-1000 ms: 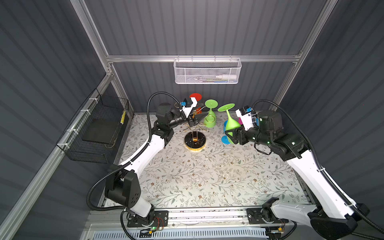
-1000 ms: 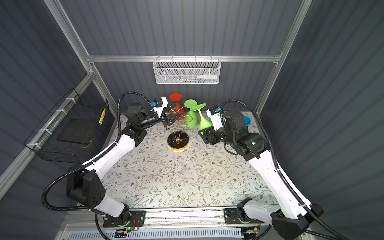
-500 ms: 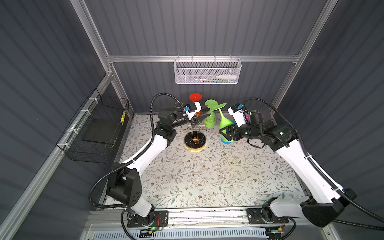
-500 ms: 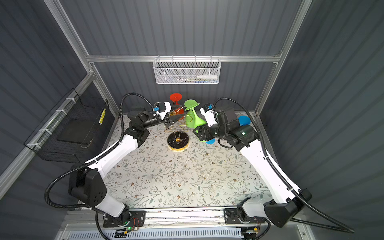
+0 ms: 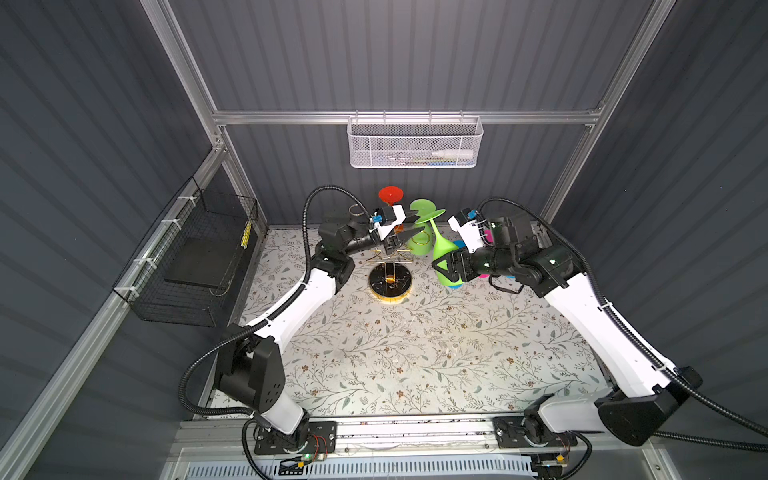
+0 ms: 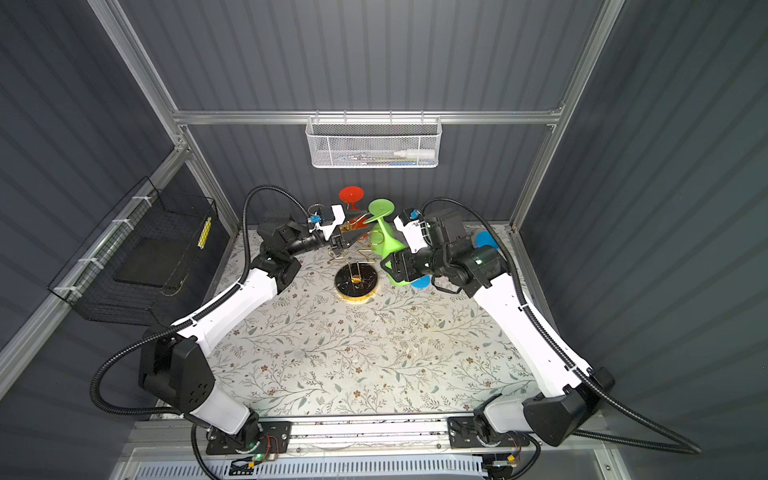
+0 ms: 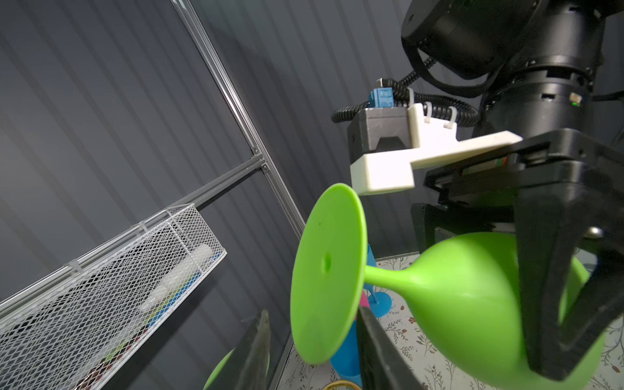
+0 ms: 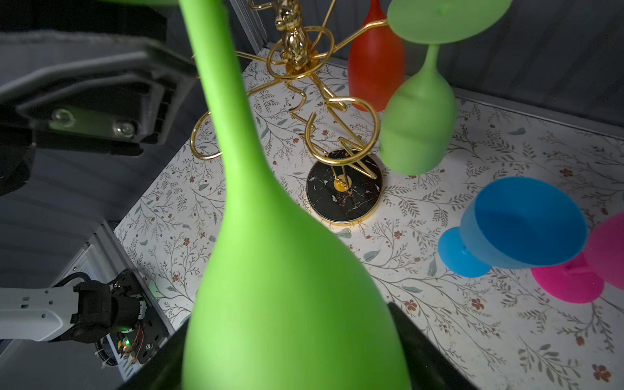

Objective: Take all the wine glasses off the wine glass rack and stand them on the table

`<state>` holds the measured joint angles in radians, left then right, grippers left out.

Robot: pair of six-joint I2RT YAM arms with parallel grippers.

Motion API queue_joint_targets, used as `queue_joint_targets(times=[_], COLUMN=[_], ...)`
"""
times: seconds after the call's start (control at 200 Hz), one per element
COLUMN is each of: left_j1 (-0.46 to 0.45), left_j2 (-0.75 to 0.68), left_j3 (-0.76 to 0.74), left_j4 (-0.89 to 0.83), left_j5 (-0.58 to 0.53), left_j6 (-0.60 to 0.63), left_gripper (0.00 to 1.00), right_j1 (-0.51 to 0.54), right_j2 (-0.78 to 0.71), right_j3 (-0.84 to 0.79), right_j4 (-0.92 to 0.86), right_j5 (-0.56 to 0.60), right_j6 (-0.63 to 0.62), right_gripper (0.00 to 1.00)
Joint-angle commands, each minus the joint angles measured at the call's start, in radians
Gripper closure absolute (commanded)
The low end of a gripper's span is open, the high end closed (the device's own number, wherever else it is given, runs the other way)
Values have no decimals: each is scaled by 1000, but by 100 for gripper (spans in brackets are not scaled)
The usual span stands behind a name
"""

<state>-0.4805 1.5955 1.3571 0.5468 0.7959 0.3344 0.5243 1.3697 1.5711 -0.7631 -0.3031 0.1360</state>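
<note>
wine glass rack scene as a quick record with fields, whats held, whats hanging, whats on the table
right gripper: shut on the bowl of the green wine glass, off the rack
left gripper: open, fingers near that glass's foot
wine glass rack: upright; red glass and second green glass hang from it
table: two blue glasses and pink glass sit on it

Overhead stereo pair; close wrist views

Wine glass rack (image 5: 390, 284) sits mid-rear on tabletop (image 5: 415, 357) w/ 2 glasses (image 5: 419, 243) hung behind it, 3rd glass (image 5: 446, 262) just right of it, 3 more glasses (image 8: 520, 223) standing further right.
</note>
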Motion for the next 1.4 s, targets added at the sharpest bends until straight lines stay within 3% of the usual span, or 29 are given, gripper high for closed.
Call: queue_joint_targets(times=[0.0,0.27,0.55,0.64,0.905,1.121,1.396], left_j1=[-12,-18,-20,-20,-21,-20,-20], left_j2=[12,8,-1,-6,-31,-64,-115], left_j3=[37,37,35,28,-23,-54,-83], left_j4=[0,-9,-5,-1,60,41,-34], left_j5=[-1,-18,-40,-53,-124,-238,-395], left_j6=[39,60,65,66,18,-93,-394], left_gripper=[59,65,79,85,97,100,100], right_j1=[4,15,26,25,24,6,-143], right_j2=[8,23,16,13,-21,-78,-280], right_j3=[22,20,7,6,-31,-75,-243], right_j4=[15,22,33,34,91,192,432], right_j5=[-23,-68,-70,-66,-55,-67,-132], right_j6=[14,28,38,40,64,106,229], right_gripper=[53,53,52,46,15,5,2])
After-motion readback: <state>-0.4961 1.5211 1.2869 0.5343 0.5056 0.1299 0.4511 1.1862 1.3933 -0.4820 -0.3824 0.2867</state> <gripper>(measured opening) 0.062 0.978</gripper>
